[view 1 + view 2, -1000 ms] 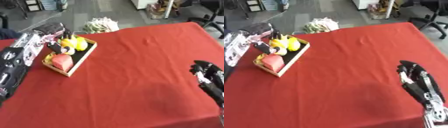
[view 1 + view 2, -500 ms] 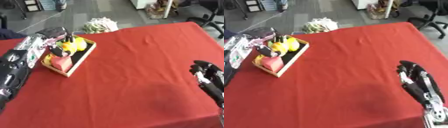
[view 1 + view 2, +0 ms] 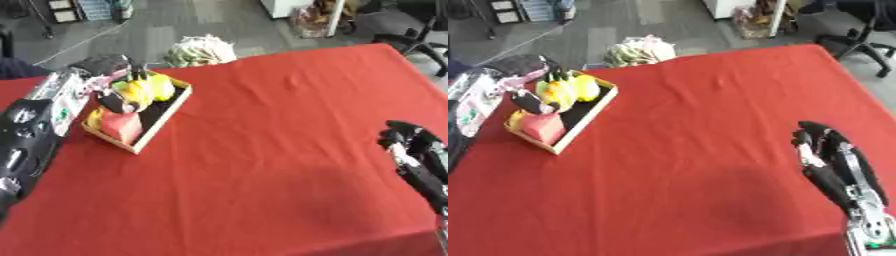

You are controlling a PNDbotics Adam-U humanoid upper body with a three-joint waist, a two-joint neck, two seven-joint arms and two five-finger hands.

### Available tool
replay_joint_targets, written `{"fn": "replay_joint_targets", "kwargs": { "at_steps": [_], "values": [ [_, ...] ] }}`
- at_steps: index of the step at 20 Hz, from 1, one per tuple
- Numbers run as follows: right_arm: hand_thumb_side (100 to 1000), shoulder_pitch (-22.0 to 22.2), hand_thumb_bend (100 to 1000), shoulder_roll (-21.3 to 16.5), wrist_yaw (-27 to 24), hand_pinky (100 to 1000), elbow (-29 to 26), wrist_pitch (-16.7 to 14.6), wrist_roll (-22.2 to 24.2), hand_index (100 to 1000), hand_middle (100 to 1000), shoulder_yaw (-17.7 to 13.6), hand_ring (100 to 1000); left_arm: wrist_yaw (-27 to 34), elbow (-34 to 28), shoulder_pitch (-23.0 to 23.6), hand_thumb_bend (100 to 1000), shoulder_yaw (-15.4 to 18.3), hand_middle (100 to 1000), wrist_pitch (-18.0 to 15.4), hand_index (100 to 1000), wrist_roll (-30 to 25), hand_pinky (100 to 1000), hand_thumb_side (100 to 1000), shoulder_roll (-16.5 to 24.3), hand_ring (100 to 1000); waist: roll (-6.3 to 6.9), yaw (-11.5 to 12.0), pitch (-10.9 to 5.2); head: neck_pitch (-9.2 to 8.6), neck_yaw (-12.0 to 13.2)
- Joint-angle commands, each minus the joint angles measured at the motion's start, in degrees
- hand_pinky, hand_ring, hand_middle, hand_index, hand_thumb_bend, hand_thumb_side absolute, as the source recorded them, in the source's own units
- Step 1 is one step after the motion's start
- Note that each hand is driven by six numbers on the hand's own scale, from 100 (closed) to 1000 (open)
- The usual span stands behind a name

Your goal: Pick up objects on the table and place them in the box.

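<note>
My left hand (image 3: 101, 70) hovered over the far-left box (image 3: 166, 117), fingers unreadable; my right hand (image 3: 826, 150) idled curled and empty, well apart.

The table (image 3: 262, 150) is covered with a red cloth which shows some soft folds. The wooden box (image 3: 140, 117) stands directly on the cloth, near the table's left far corner, and it is turned at an angle to the table's edges. To the right of the box and in front of it, the cloth is bare.
</note>
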Motion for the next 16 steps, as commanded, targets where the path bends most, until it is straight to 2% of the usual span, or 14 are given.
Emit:
{"fn": "replay_joint_targets", "kwargs": {
  "at_steps": [1,16],
  "values": [
    [436,-0.54,100,-0.57,0.03,761,-0.5,0.12,-0.14,796,662,-0.41,703,0.76,-1.29,-0.84,710,0.64,680,0.07,813,-0.33,780,182,1.43,672,-0.37,0.1,-0.85,-0.17,-0.18],
    [439,-0.54,100,-0.61,0.1,761,-0.49,0.28,-0.28,796,662,-0.49,703,3.9,-2.94,0.04,741,2.0,689,1.77,814,-1.24,784,226,3.05,678,-0.51,0.67,-1.03,-0.17,-0.31]
  ]
}}
